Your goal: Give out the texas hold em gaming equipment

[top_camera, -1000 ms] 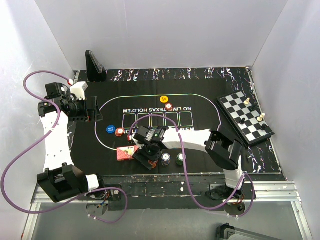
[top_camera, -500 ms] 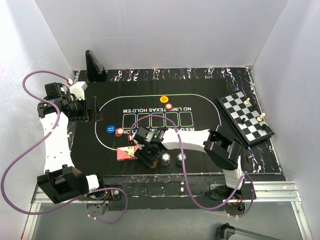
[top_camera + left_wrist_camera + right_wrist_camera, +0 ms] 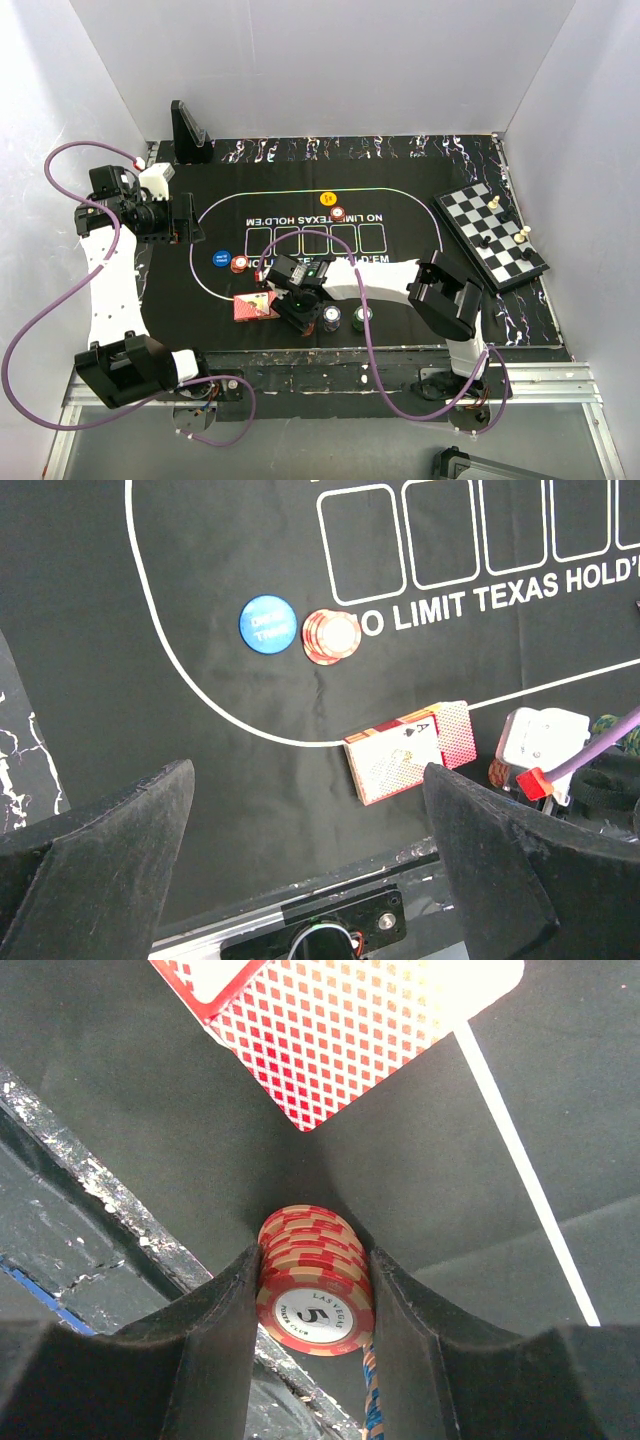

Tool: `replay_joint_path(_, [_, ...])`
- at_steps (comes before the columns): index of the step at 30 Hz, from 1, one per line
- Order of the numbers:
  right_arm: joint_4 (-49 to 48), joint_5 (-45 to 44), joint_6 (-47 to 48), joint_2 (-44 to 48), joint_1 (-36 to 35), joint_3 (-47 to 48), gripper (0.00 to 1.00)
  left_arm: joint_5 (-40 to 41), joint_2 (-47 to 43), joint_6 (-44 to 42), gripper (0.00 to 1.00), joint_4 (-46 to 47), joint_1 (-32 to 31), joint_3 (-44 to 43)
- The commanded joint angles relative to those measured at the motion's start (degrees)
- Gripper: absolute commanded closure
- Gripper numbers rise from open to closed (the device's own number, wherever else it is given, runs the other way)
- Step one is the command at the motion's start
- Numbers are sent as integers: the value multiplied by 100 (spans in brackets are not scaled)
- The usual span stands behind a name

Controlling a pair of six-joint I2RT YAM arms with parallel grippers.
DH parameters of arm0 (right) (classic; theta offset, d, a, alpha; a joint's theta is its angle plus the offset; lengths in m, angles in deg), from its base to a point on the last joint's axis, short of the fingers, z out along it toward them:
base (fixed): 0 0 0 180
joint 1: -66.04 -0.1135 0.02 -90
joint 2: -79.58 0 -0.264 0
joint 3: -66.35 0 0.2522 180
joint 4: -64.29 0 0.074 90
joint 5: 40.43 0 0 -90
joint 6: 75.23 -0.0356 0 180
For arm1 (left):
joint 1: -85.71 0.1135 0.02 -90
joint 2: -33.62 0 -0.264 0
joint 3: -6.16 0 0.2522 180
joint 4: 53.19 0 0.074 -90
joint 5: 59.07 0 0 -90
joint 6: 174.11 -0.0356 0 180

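1. Pinching the stack of red chips (image 3: 315, 1300) with the right claw (image 3: 315, 1260): pads flat against both sides, judging by the wrist view. Sits upright on the black mat (image 3: 420, 1190), squarely between the fingers.
2. Could shed the lower chips on a lift. Grips only by the rims, so any slack in the squeeze would let the bottom ones slip out and stay behind or roll away.
3. Might topple the stack if raised on a tilt or with a jerk, being tall and loose rather than one solid piece.
4. Could nudge the deck of cards (image 3: 330, 1030), just ahead of the fingertips with a red-backed corner pointing at the stack. Pushing forward instead of straight up would shove or fan it.
5. Risks clipping two more chip stacks (image 3: 331, 318) (image 3: 360, 318), seen from above just off the claw's right side. Also shows a sliver of striped edges (image 3: 370, 1400) under the right finger; cannot tell what.
6. Works close to the scuffed table edge (image 3: 100, 1190), behind and left of the claw. Would lose a dropped chip off the mat there.
7. Leaves the left claw (image 3: 310, 880) spread wide and empty, well apart from the right one, with the deck ahead of it. Could tangle arms if sent for the cards.
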Motion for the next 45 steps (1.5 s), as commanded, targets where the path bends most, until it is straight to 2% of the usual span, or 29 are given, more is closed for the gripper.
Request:
replay_joint_path(1, [94, -132, 22, 133, -29, 264, 98, 13, -246, -9, 0, 52, 46, -101])
replay_joint_path(10, [427, -167, 39, 388, 208, 896, 99, 4, -211, -36, 0, 25, 37, -198])
replay_joint_path(17, [647, -474, -215, 599, 1077, 1205, 99, 22, -203, -62, 0, 26, 37, -180])
replay_joint_path(23, [516, -843, -628, 775, 2140, 600, 99, 4, -167, -80, 0, 26, 37, -189])
replay_joint_path(28, [358, -975, -970, 793, 2739, 10, 99, -13, -123, -80, 0, 43, 45, -172])
replay_joint_path(36, [234, -1432, -1559, 669, 2924, -596, 99, -22, -44, -89, 0, 61, 37, -172])
replay_joint_path(45, [68, -1380, -1982, 863, 3091, -1282, 99, -31, -9, -106, 0, 43, 37, -189])
